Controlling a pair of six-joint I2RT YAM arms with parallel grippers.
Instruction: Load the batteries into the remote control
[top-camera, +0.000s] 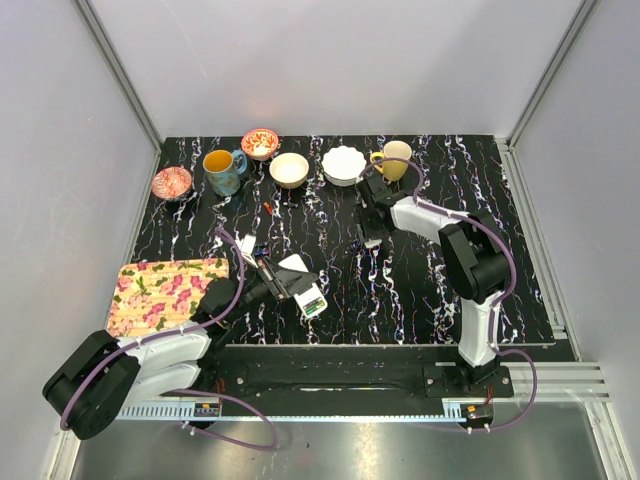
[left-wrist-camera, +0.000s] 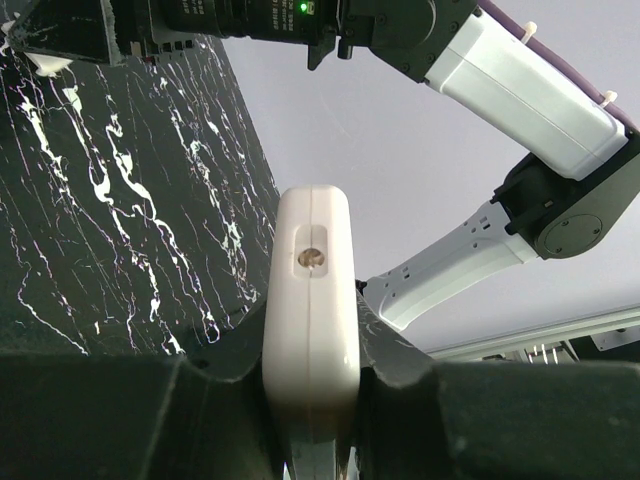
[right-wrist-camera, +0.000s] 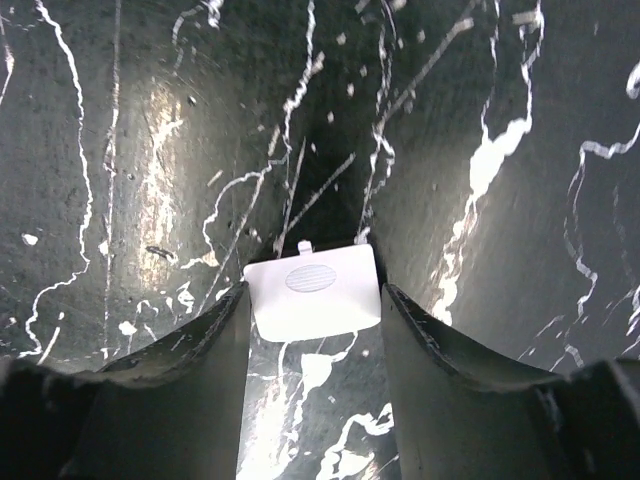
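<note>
The remote control (left-wrist-camera: 310, 300), a white slab seen edge on, is clamped between the fingers of my left gripper (left-wrist-camera: 310, 352), which is shut on it. In the top view the remote (top-camera: 305, 290) is held well above the table, front and left of its middle, with green showing at its near end; whether that green is the batteries is too small to tell. My right gripper (right-wrist-camera: 313, 300) points down at the table with its jaws closed on the thin white back-cover panel (right-wrist-camera: 315, 290), which lies flat. From above, this gripper (top-camera: 368, 240) is right of centre.
Along the back stand a red patterned dish (top-camera: 172, 182), a blue mug (top-camera: 222, 170), a red bowl (top-camera: 260, 143), a cream bowl (top-camera: 289, 169), a white scalloped bowl (top-camera: 344, 165) and a cream mug (top-camera: 396, 158). A floral mat (top-camera: 165, 290) lies front left. A small red piece (top-camera: 268, 207) lies behind the remote.
</note>
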